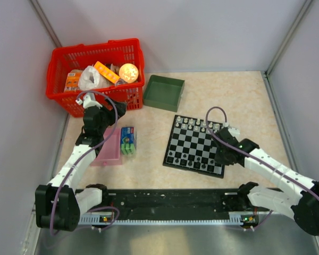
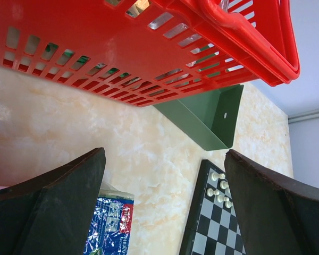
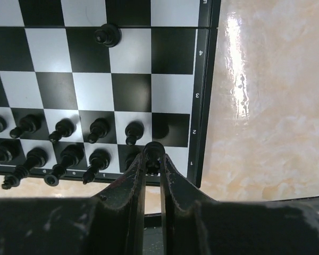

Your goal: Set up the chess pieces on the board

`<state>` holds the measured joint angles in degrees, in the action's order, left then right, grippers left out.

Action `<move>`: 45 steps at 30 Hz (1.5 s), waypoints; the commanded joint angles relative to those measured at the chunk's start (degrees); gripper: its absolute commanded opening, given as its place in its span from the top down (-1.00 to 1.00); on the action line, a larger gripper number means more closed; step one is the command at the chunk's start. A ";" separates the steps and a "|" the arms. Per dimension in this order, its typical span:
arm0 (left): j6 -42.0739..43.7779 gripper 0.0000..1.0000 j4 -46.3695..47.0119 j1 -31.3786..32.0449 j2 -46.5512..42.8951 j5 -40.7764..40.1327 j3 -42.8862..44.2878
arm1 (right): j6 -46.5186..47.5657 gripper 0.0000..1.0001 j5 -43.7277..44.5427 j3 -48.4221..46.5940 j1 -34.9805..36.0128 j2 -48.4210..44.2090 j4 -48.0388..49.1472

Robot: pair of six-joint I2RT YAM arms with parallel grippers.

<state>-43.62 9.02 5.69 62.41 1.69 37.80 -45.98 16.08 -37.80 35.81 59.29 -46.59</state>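
I count one board (image 1: 196,146) toward the table's right edge, one red basket (image 1: 95,48) in the far left corner, one green tray (image 1: 164,91), one pink tray (image 1: 111,152) and one blue-and-green packet (image 1: 128,140). The right wrist view shows roughly a dozen black chess pieces (image 3: 98,128); the crowded near row is hard to separate. The left wrist view shows five white chess pieces (image 2: 215,175).
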 commanded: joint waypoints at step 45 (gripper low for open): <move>-0.59 -0.98 3.73 -0.33 0.08 0.85 -0.27 | -5.97 0.21 0.27 0.72 4.00 -5.76 -2.11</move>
<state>-43.88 9.08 5.65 62.41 2.13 37.80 -52.53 15.97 -34.17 38.92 55.72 -50.11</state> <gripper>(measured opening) 0.987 0.379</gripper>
